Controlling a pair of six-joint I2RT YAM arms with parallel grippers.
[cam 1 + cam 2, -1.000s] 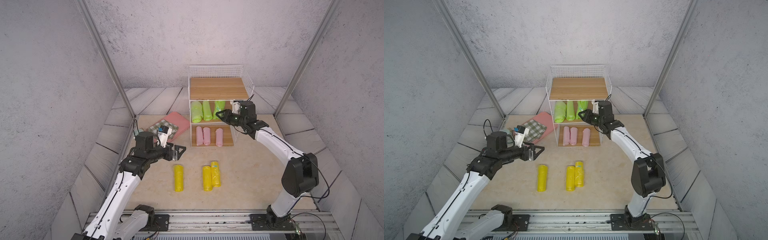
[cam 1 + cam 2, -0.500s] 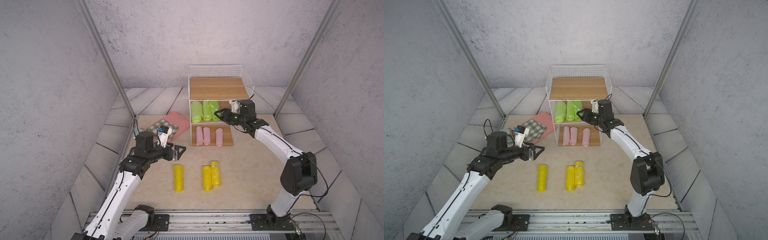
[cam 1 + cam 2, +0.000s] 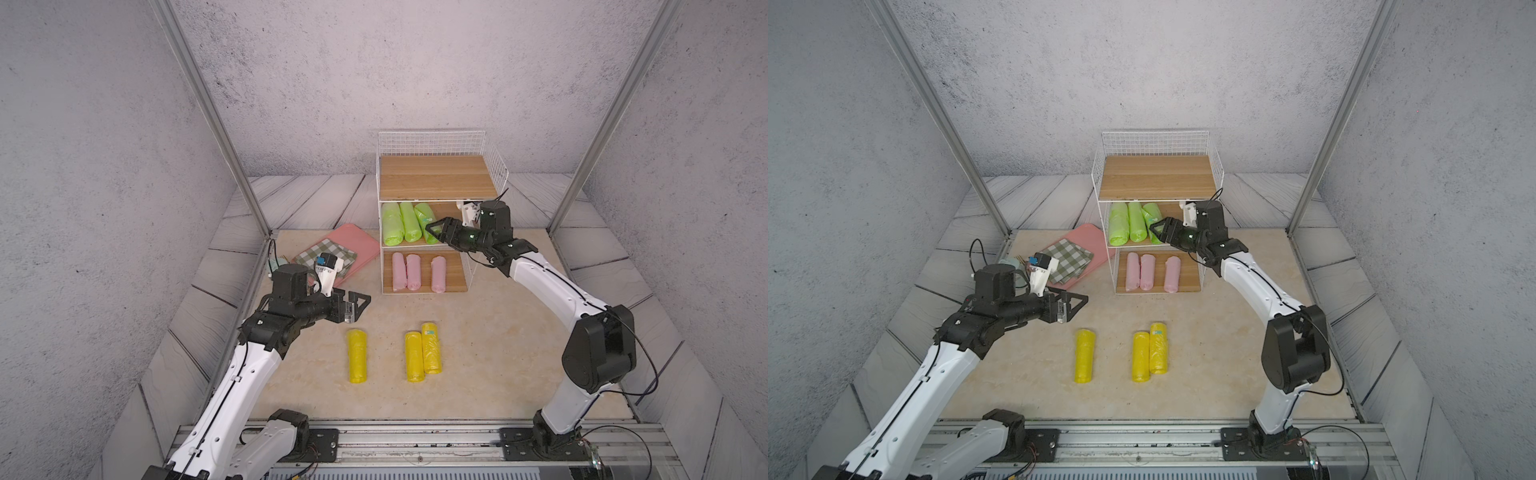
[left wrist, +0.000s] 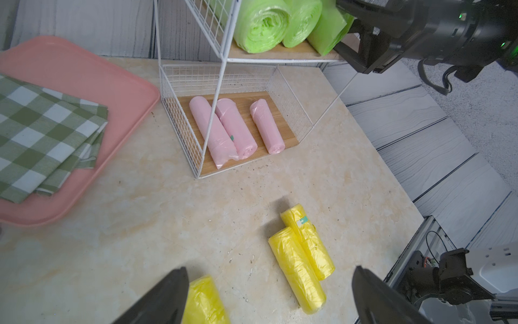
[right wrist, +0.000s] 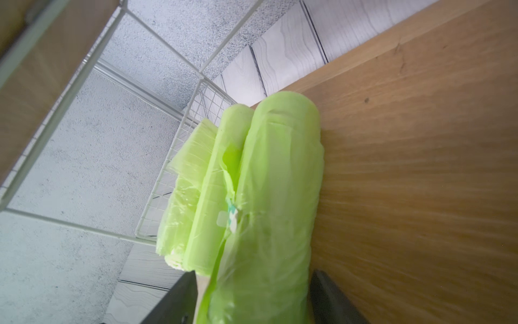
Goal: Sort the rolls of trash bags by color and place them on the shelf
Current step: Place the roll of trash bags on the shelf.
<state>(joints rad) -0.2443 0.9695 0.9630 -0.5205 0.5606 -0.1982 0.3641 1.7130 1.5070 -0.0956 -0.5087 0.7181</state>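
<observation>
Left wrist view: lone yellow roll (image 4: 204,303) below left gripper (image 4: 270,269), jaws wide apart, nothing held. Yellow pair (image 4: 302,258) just beyond, touching side by side. All three lie flat on table (image 3: 498,332).
Handling: soft crinkly film, likely light and slick, squashes under a pinch. Take it mid-length, across the roll, not by the loose ends.
Tray (image 4: 84,84): just beside shelf (image 3: 432,143), folded cloth (image 4: 42,134) on it, no rolls.
Bottom tier: three pink rolls (image 3: 413,270), two touching, one apart.
Middle tier: three green rolls (image 3: 401,222), packed together.
Right gripper (image 5: 253,275): at third green roll (image 5: 269,210), jaws either side of its front end, sliver of gap on one side. Reads as let go.
Top board (image 3: 436,176): bare. My guess is yellow goes here.
</observation>
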